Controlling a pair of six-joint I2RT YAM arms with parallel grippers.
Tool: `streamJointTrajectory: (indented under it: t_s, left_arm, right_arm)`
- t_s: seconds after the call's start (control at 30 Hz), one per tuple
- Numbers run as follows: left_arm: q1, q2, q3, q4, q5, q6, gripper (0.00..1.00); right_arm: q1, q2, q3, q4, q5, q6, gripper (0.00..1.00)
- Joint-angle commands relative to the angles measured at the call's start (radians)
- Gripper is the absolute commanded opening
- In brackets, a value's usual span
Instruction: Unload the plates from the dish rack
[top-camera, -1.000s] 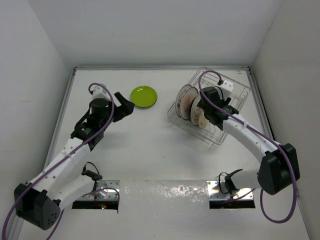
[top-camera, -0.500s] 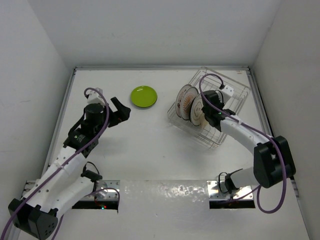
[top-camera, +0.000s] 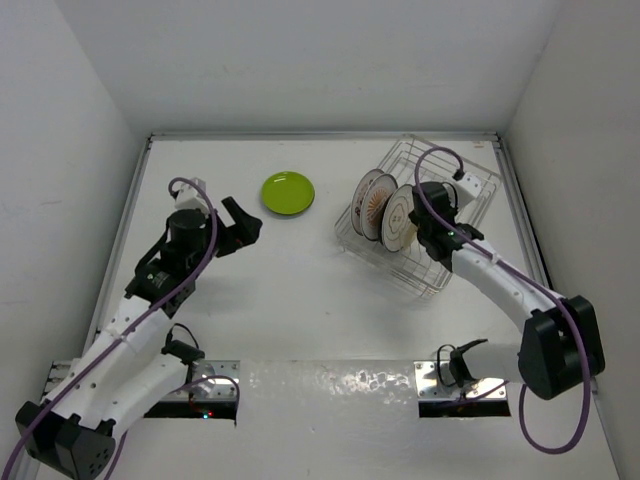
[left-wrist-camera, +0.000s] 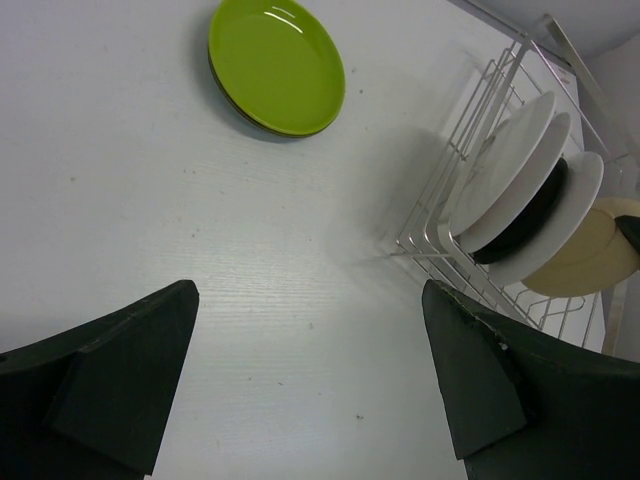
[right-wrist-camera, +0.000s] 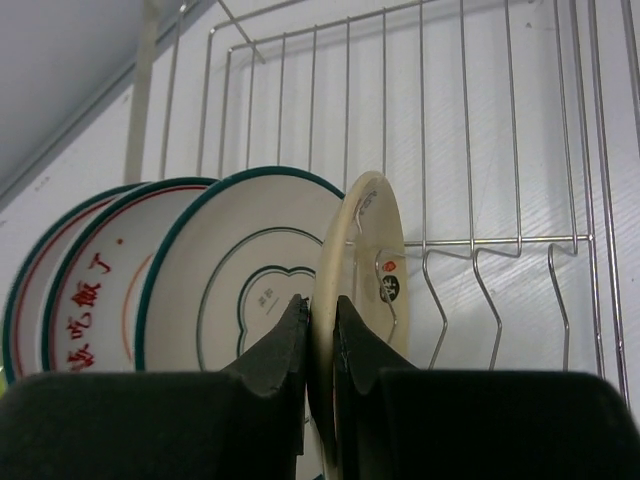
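Observation:
The dish rack (top-camera: 478, 190) stands at the back right with several plates upright in it. In the right wrist view my right gripper (right-wrist-camera: 322, 305) is shut on the rim of the tan plate (right-wrist-camera: 372, 230), which stands on edge in the rack (right-wrist-camera: 500, 240). Just left of it stand a teal-rimmed white plate (right-wrist-camera: 240, 280) and white plates with red patterns (right-wrist-camera: 90, 290). A black plate (left-wrist-camera: 530, 215) shows between white ones in the left wrist view. The lime green plate (top-camera: 288, 192) lies flat on the table. My left gripper (top-camera: 243, 218) hangs open, left of and nearer than it.
White walls close the table on the left, back and right, and the rack's far corner sits close to the right wall. A darker rim shows under the lime green plate (left-wrist-camera: 277, 65). Bare tabletop lies between the left gripper (left-wrist-camera: 310, 295) and the rack (left-wrist-camera: 455, 150).
My right gripper has closed onto the tan plate's rim. The left arm has drawn back a little from the lime green plate, still open.

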Motion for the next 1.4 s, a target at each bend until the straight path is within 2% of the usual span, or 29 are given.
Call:
streamJointTrajectory:
  t_s: [0.0,0.13,0.23,0.3,0.33,0.37,0.43,0.47,0.57,0.63,0.67,0.77,0.87,1.03,1.23,1.27,1.37]
  left_arm:
    - [0.005,-0.031,0.008,0.014,0.01,0.004,0.92]
    - [0.005,-0.06,0.029,0.005,0.033,-0.02,0.92]
    - [0.005,-0.095,0.041,0.008,0.057,-0.06,0.92]
    - [0.005,-0.115,0.041,0.017,0.079,-0.082,0.93]
    - [0.005,-0.135,0.04,0.021,0.086,-0.106,0.94]
    - [0.005,-0.144,0.04,0.026,0.105,-0.122,0.94]
    - [0.005,-0.17,0.038,0.032,0.123,-0.164,0.95]
    - [0.005,-0.18,0.037,0.043,0.166,-0.183,0.95]
    - [0.005,-0.209,0.035,0.067,0.232,-0.252,0.95]
    - [0.007,-0.233,0.034,0.087,0.263,-0.289,0.95]
    - [0.005,-0.241,0.032,0.09,0.28,-0.297,0.95]
    - [0.005,-0.261,0.021,0.087,0.292,-0.33,0.96]
    - [0.005,-0.261,-0.021,0.117,0.321,-0.356,0.95]
    - [0.005,-0.201,-0.066,0.188,0.412,-0.372,0.91]
    - [0.005,-0.157,-0.106,0.241,0.455,-0.38,0.75]
    - [0.005,-0.151,-0.11,0.242,0.459,-0.376,0.74]
    - [0.005,-0.118,-0.118,0.244,0.472,-0.36,0.56]
  right_arm:
    - [-0.007,-0.081,0.072,-0.022,0.066,-0.01,0.0]
    - [-0.005,-0.162,0.121,-0.031,0.017,-0.114,0.0]
    - [-0.004,-0.205,0.176,-0.026,-0.127,-0.284,0.0]
    - [0.01,-0.193,0.274,-0.098,-0.196,-0.442,0.0]
    - [0.015,-0.189,0.308,-0.126,-0.293,-0.514,0.0]
    - [0.022,-0.187,0.352,-0.146,-0.364,-0.661,0.0]
    - [0.059,-0.192,0.385,-0.226,-0.51,-0.81,0.0]
    - [0.141,-0.195,0.412,-0.262,-0.527,-0.961,0.0]
    - [0.346,-0.195,0.451,-0.463,-0.636,-1.207,0.0]
    - [0.439,-0.214,0.414,-0.467,-0.65,-1.294,0.0]
    - [0.531,-0.218,0.382,-0.471,-0.65,-1.375,0.0]
    - [0.647,-0.207,0.344,-0.418,-0.643,-1.441,0.0]
    - [0.746,-0.173,0.317,-0.292,-0.52,-1.506,0.0]
    - [0.848,-0.141,0.25,-0.096,-0.534,-1.581,0.0]
    - [0.929,-0.066,0.198,0.119,-0.426,-1.642,0.0]
    - [0.944,-0.06,0.184,0.2,-0.408,-1.655,0.0]
    - [0.981,-0.037,0.141,0.321,-0.363,-1.693,0.0]
